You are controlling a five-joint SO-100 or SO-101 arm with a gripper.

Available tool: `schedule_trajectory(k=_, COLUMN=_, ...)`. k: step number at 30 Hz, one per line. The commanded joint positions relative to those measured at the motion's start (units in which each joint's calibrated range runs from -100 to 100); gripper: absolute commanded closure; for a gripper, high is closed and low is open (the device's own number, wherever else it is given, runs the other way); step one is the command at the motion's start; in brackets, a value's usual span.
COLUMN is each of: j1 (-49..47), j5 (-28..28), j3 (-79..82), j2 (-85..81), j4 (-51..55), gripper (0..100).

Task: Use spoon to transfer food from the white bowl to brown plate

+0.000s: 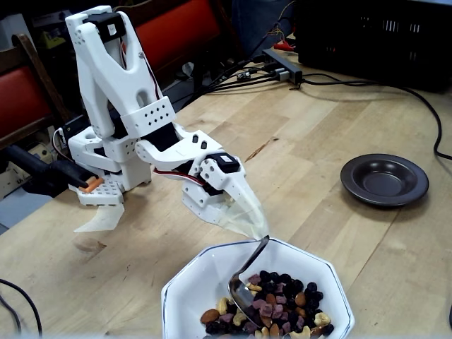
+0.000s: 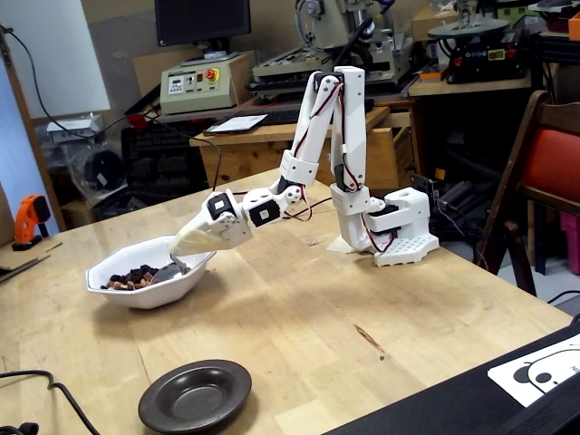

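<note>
A: Where does the nearer camera sit?

B: Low and close over the white bowl (image 1: pixel 212 282), facing back across the table (image 1: pixel 318 141) toward the arm's base (image 1: pixel 106 152) and a red chair (image 1: pixel 176 28) behind it.

A: And the other one?

B: Farther off on the opposite side, facing workshop benches (image 2: pixel 272 136), taking in the whole arm (image 2: pixel 331 136).

A: What do they share?

B: The arm, the bowl (image 2: pixel 145 288), the brown plate (image 1: pixel 385 179) (image 2: pixel 195 395) and the tabletop between them.

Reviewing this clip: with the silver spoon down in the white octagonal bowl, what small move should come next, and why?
Probably a short scoop: push the shiny silver metal spoon slightly deeper into the trail mix of nuts and raisins, then level it. The gripper holds the handle, the spoon's bowl sits at the pile's edge inside the white octagonal bowl, and the dark brown round plate is empty.
</note>
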Motion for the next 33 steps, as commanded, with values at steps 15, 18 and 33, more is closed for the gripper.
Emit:
schedule_trajectory(k=15, j1=-0.42, j5=-10.99, j3=-1.17, j2=-1.15, j4=-0.92, gripper=98)
schedule_trajectory(k=18, j1=-0.27, j5=-11.48, j3=-2.23, j2=-1.15, j4=-0.92, gripper=98)
schedule_trajectory(k=33, j1=-0.05, j5=-12.6, j3=-13.38, j2=-0.98, j4=-0.92, gripper=98)
